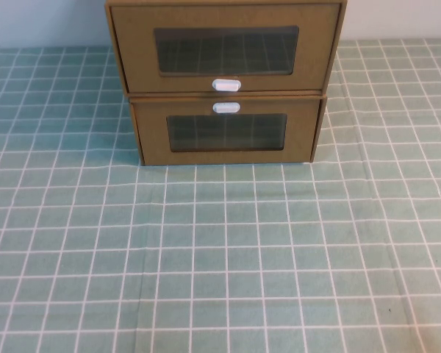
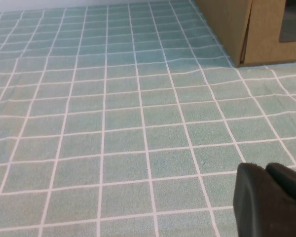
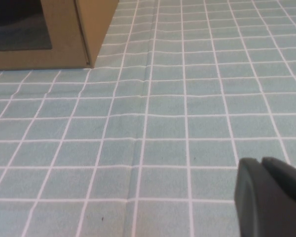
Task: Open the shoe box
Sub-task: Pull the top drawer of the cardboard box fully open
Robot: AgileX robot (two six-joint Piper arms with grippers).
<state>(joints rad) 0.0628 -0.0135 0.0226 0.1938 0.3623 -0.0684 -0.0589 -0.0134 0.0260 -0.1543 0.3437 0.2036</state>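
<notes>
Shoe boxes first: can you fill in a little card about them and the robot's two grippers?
boxes: upper brown cardboard shoe box stacked on lower brown cardboard shoe box, each with a dark front window
handles: upper white handle, lower white handle, both untouched
fronts: both look closed
surface: green checked tablecloth
left gripper: over the cloth, apart from the boxes, jaws shut, empty
right gripper: over the cloth, apart from the boxes, jaws shut, empty

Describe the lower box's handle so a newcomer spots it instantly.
Far end of the tablecloth: upper box sits on lower box; left gripper and right gripper hover nearer. The lower handle, white, sits above its window; the upper handle sits below its own.
</notes>
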